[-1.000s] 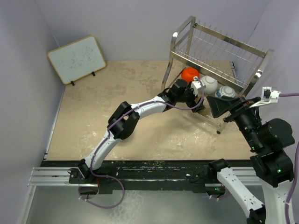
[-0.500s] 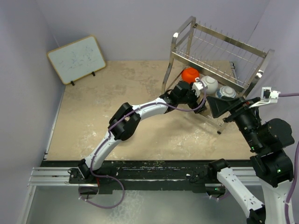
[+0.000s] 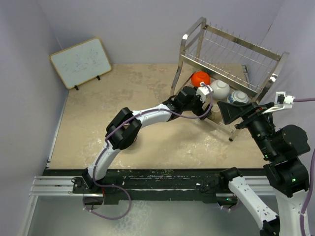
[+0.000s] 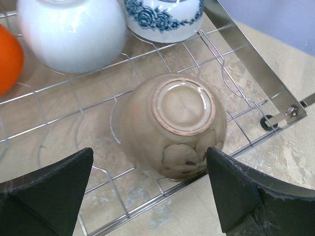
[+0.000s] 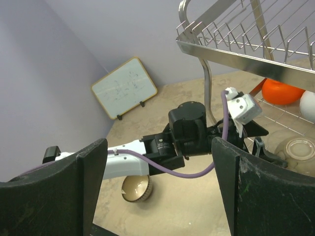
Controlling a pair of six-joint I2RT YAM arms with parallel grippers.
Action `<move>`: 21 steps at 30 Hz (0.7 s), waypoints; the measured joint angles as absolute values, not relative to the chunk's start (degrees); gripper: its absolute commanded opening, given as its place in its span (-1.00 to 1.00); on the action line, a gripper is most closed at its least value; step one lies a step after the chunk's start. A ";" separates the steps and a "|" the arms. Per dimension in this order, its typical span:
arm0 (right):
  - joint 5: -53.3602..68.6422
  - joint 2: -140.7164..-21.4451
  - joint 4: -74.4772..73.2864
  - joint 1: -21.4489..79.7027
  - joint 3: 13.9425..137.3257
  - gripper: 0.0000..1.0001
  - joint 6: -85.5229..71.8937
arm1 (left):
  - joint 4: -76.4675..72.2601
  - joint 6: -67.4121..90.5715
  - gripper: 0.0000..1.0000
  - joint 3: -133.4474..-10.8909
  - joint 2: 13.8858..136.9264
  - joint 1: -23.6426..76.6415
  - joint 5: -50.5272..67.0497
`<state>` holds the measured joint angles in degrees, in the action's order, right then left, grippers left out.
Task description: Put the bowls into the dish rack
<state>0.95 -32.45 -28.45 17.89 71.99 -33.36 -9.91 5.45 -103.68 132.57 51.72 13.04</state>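
**Item 1. Left gripper** [image 4: 150, 153]: Jaws spread wide, one black finger [image 4: 49, 189] low on each side of the wrist view. Nothing was clamped. The pincer straddled the beige bowl. A strip of bare wire showed between the bowl and one finger. The other fingertip sat just beside the bowl's wall, and contact there could not be told.

**Item 2. Beige bowl** [image 4: 172, 123]: Upside down, foot ring up, with a small painted mark on its side. It rested on the wire floor of the lower tier, at the near corner of the dish rack [image 4: 251, 51].

**Item 3. White bowl** [image 4: 71, 29]: Lower tier, behind the beige bowl, inverted.

**Item 4. Blue-and-white bowl** [image 4: 162, 12]: Lower tier, just beside the white bowl.

**Item 5. Orange bowl** [image 4: 7, 59]: Lower tier, on the white bowl's other side, at the edge of the wrist view.

**Item 6. Brown bowl** [image 5: 136, 188]: Upright with a pale inside, on the table [image 3: 98, 123] beneath the left arm, well apart from the rack. It showed fully only in the right wrist view.

**Item 7. Right gripper** [image 5: 160, 143]: Jaws wide apart, gripping and touching nothing. It was raised near the rack's near end and faced the left arm.

**Item 8. Whiteboard** [image 3: 80, 62]: Wood-framed, propped at the far left corner of the table.
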 measured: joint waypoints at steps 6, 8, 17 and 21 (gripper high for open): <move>0.93 -32.45 -28.45 17.89 71.99 0.75 -33.34 | -10.37 6.11 0.98 -103.53 132.14 50.63 12.64; 0.93 -32.45 -28.45 17.89 71.99 0.75 -33.28 | -11.05 6.44 0.98 -102.76 131.94 50.65 11.97; 0.89 -32.45 -28.45 17.89 71.96 0.75 -33.01 | -14.92 7.64 0.98 -95.13 128.22 50.46 3.90; 0.89 -32.45 -28.42 17.89 71.53 0.75 -33.01 | -14.74 8.62 0.97 -95.61 128.27 50.37 -0.01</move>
